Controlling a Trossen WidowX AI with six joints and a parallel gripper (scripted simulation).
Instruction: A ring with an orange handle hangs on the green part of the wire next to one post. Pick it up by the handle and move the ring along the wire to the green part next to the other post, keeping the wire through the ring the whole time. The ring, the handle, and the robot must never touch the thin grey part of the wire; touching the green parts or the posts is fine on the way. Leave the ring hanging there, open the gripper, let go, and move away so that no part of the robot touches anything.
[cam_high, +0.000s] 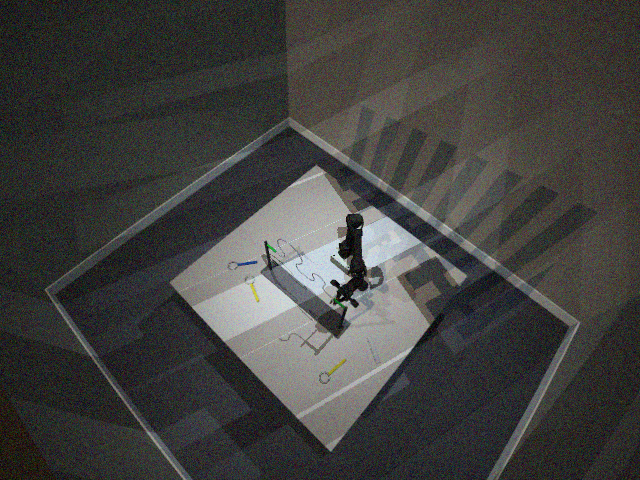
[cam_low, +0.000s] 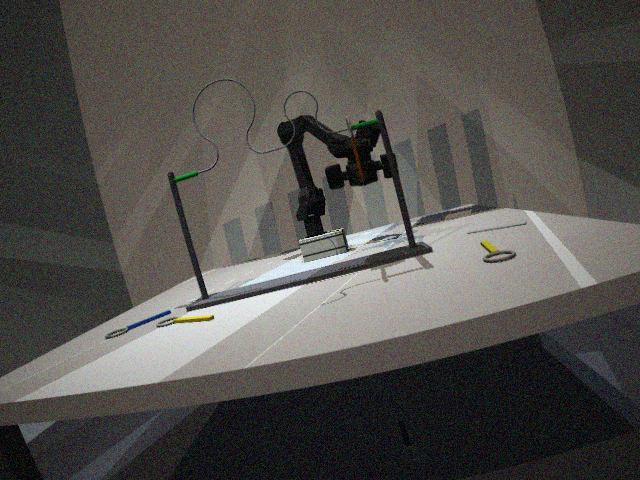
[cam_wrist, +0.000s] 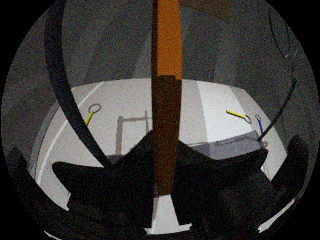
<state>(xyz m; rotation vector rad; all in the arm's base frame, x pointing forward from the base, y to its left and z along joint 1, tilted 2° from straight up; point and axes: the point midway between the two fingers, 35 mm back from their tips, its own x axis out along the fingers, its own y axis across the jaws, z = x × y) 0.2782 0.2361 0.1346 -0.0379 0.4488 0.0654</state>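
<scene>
My gripper (cam_low: 360, 173) (cam_wrist: 156, 134) is shut on the orange handle (cam_low: 356, 157) (cam_wrist: 169, 45), which stands roughly upright with the ring (cam_low: 348, 125) above it. The ring is seen nearly edge-on in the exterior view, at the inner end of the green part (cam_low: 366, 124) (cam_high: 340, 303) beside the right post (cam_low: 398, 180) (cam_high: 342, 318). Whether it touches the wire is too small to tell. The thin grey wire (cam_low: 225, 79) loops across to the other green part (cam_low: 186, 176) (cam_high: 271, 248) at the left post (cam_low: 188, 237) (cam_high: 267, 255). The ring is outside the wrist view.
A dark base bar (cam_low: 289, 281) joins the posts. A blue-handled ring (cam_high: 247, 263) (cam_low: 148, 319) and a yellow-handled ring (cam_high: 254, 291) (cam_low: 193, 319) lie near the left post. Another yellow-handled ring (cam_high: 337, 367) (cam_low: 488, 246) lies beyond the right post. A pale box (cam_low: 324, 245) stands by the arm's base.
</scene>
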